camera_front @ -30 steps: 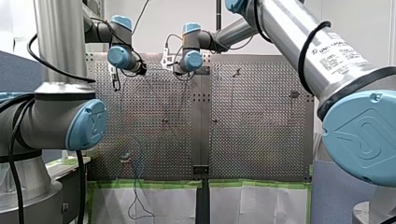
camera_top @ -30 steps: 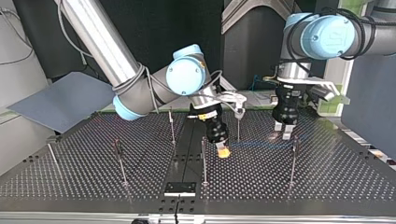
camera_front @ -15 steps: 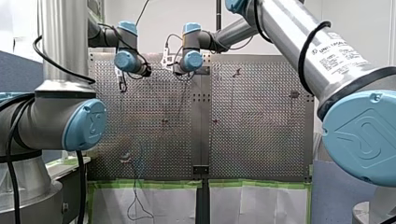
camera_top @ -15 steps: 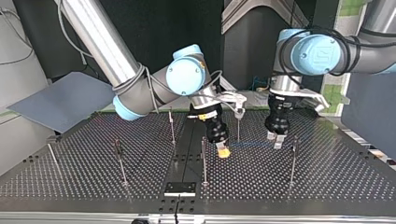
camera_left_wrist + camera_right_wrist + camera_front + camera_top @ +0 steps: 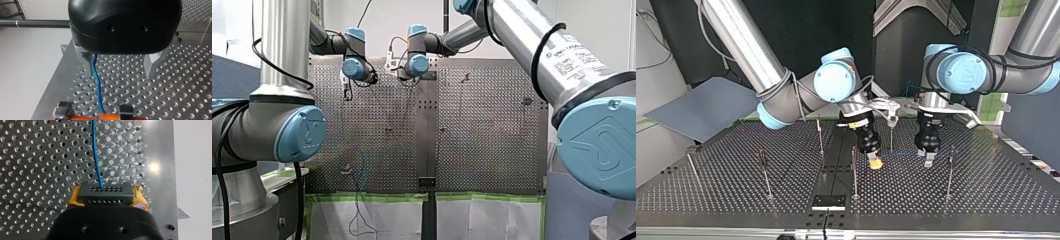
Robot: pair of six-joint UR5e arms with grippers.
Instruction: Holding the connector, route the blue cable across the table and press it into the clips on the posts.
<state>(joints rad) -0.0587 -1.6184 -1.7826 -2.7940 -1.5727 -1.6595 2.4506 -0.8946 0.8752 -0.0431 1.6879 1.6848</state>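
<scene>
My right gripper (image 5: 106, 197) is shut on the black connector (image 5: 110, 193), its yellow pads on both sides. The blue cable (image 5: 96, 155) leaves the connector and runs ahead over the perforated table. In the top view my right gripper (image 5: 875, 163) holds the connector low near the table's middle. My left gripper (image 5: 928, 156) hangs close beside it, toward that view's right. In the left wrist view my left gripper (image 5: 118, 73) is open, and the blue cable (image 5: 96, 75) passes between its metal fingers, near one of them, without being clamped.
Several thin posts stand on the table: one (image 5: 854, 172) just beside the connector, one (image 5: 950, 172) beyond my left gripper, others (image 5: 765, 172) toward the top view's left. In the front view the cable (image 5: 361, 172) trails off the near edge.
My left arm has swung toward my right gripper and come lower over the cable. My right gripper and the connector have stayed put.
</scene>
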